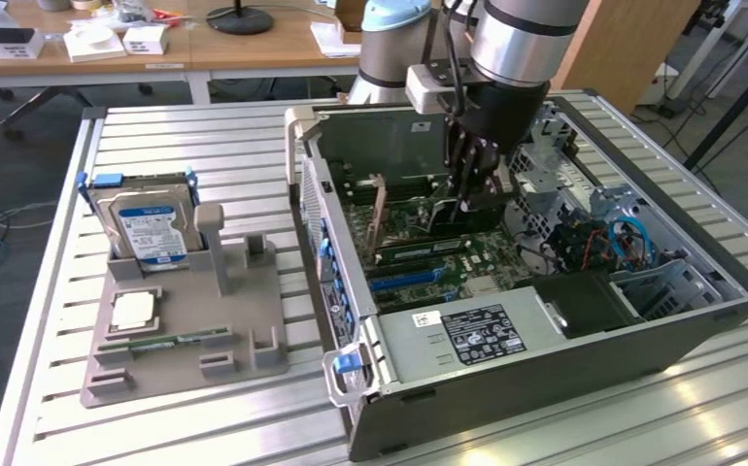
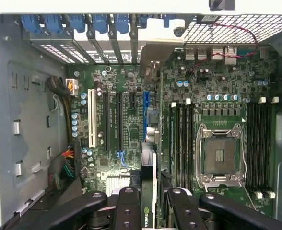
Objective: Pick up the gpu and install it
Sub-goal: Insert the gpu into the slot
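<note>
Case (image 1: 543, 383) lies open on the slatted table (image 1: 180, 427), motherboard (image 2: 110, 86) facing up. Inside it, the gripper (image 2: 153, 203) clamps the gpu (image 2: 153, 165) on edge over the expansion slots (image 2: 118, 120). We judge the card light, stiff and fragile, best held by its top edge, clear of the components.

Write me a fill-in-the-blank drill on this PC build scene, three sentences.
1. The gripper, shut on the gpu, hangs inside the open computer ___.
2. The hard drive with the blue label stands in the grey holder on the exterior view's ___ side of the table.
3. The CPU socket on the motherboard is ___.
Missing words: case; left; empty.
</note>
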Action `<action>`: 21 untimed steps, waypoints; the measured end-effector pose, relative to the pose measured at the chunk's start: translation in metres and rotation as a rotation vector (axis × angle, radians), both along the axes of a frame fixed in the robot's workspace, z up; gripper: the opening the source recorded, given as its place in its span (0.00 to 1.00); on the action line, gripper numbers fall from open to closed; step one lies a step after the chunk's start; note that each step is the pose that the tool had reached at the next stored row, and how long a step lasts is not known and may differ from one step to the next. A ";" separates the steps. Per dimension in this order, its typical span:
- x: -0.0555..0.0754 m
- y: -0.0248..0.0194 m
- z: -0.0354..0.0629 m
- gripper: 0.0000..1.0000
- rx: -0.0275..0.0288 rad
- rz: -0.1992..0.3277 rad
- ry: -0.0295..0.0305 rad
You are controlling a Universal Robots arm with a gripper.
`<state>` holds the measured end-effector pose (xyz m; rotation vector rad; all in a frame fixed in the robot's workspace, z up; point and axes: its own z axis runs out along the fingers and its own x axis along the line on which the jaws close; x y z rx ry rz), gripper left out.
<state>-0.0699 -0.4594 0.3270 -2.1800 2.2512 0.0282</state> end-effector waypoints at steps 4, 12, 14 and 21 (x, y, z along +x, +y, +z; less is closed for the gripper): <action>0.000 0.0000 -0.0042 0.26 0.0001 0.000 0.0000; 0.000 0.0000 -0.0155 0.26 0.0001 0.000 0.0000; 0.000 0.0000 -0.0184 0.26 0.0000 0.000 0.0000; 0.000 0.0000 -0.0233 0.26 -0.0001 0.000 0.0001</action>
